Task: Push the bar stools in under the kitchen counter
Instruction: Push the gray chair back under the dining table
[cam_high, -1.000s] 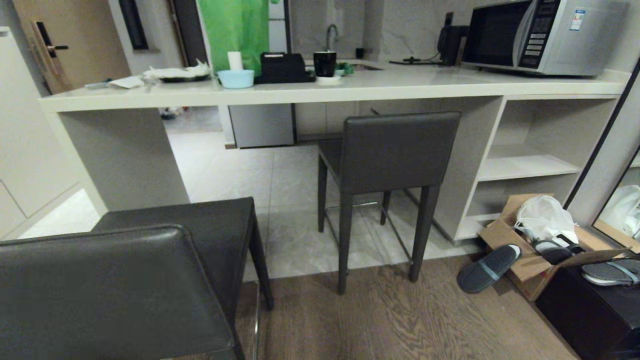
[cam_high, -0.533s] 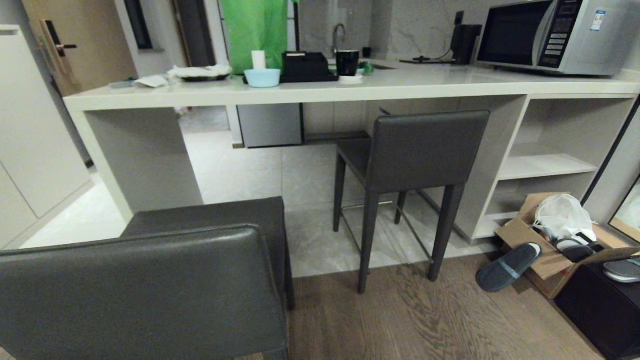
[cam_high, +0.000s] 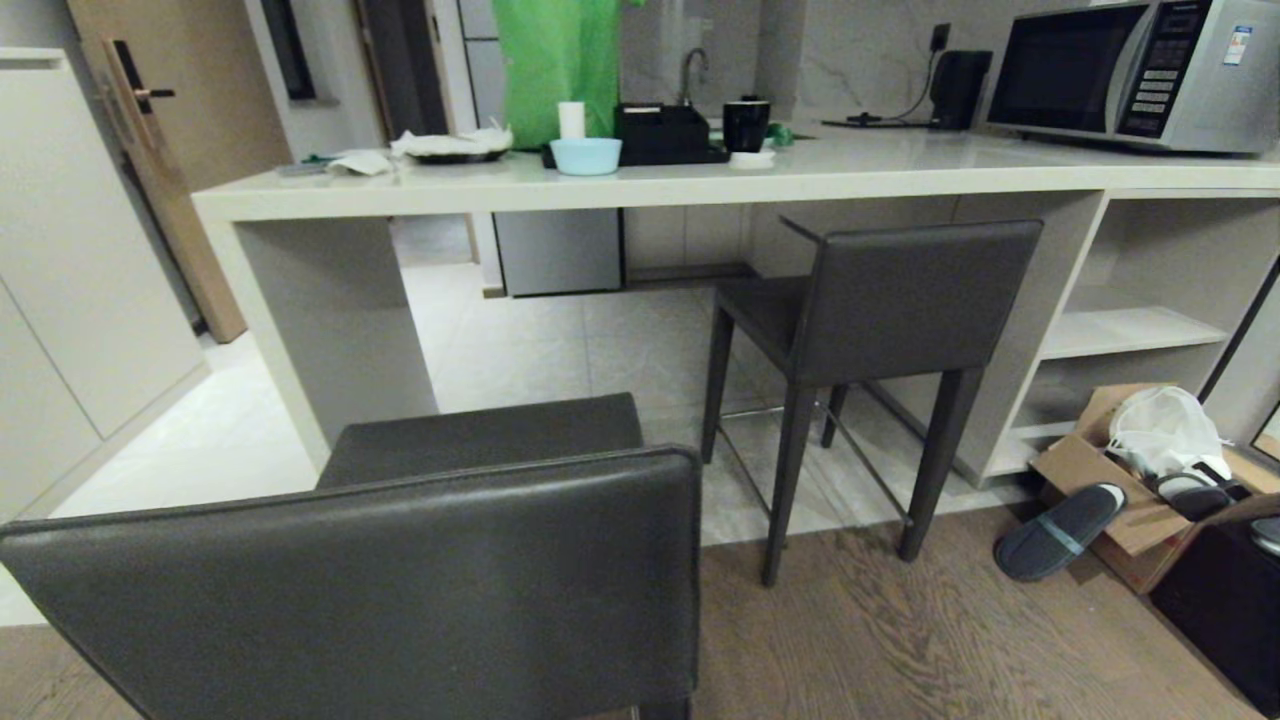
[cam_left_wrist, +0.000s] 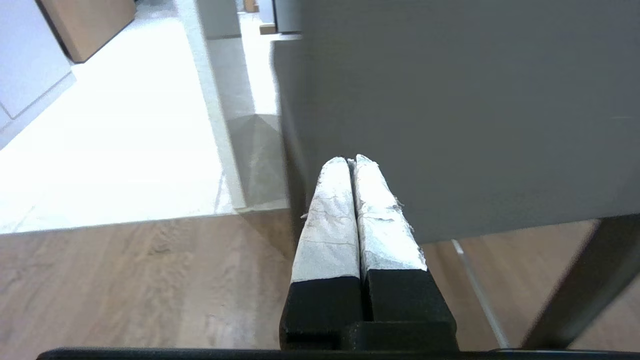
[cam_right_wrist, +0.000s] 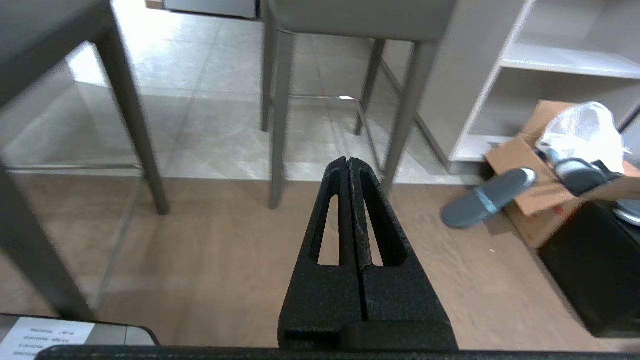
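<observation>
Change in view: whole scene shifted rightward across the head view over the last second; robot slid left, nothing in the room moved.
Near bar stool (cam_high: 420, 570): now low in the left half of the head view, backrest toward the robot, standing out on the wood floor well short of the kitchen counter (cam_high: 640, 185).
Far bar stool (cam_high: 880, 330): seat tucked partly under the counter edge, rear legs on the strip where tile meets wood, just beside the white open shelves (cam_high: 1130, 330).
Left gripper (cam_left_wrist: 352, 162): fingers pressed together, white-wrapped tips close behind the near stool's backrest (cam_left_wrist: 460, 115); contact cannot be told.
Right gripper (cam_right_wrist: 348, 161): fingers pressed together, holding nothing, aimed level toward the legs of the far stool.
Clutter: slipper (cam_high: 1060, 518) and cardboard box (cam_high: 1130, 490) on the floor right of the far stool, clear of the knee space.
Meaning for the task: robot appears to be squaring up behind the near stool; neither stool fully pushed in; likely next a straight forward shove on the backrest toward the open knee space.
</observation>
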